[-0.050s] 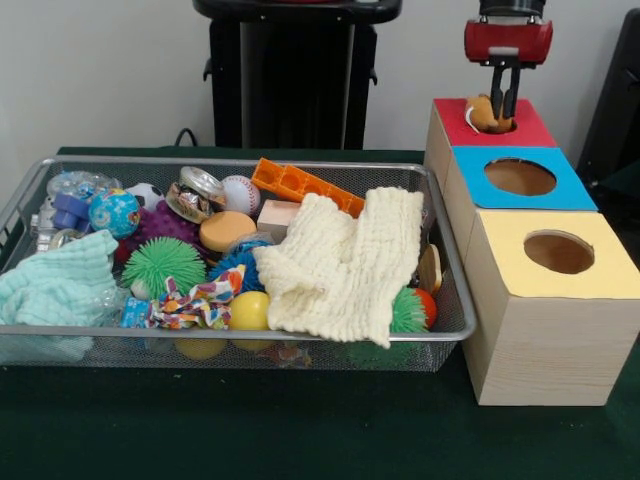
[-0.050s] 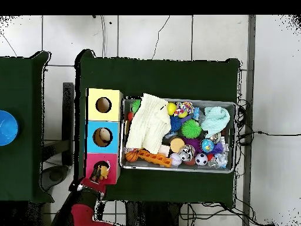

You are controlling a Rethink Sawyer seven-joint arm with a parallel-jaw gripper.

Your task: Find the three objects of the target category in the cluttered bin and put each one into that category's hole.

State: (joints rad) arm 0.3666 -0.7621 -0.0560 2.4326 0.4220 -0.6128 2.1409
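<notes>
Bin (image 1: pixel 20 200): wire mesh, left on surface; cream cloth (image 1: pixel 345 265) covers toys, so targets may hide beneath.
Brown toy (image 1: pixel 482 112): at red hole (image 1: pixel 490 122), rightward.
My tool (image 1: pixel 505 100): pinching brown toy, directly above hole for drop.

From my seat I see a pale, bare wall (image 1: pixel 100 70) behind and to the side of the gripper (image 1: pixel 507 105). A dark green cloth covers the table (image 1: pixel 300 430) below it. From above, the floor (image 2: pixel 147 35) is light tile with dark seams, cables (image 2: pixel 258 134) trailing across it far from the gripper. A second green table (image 2: pixel 23 118) stands near its side.
</notes>
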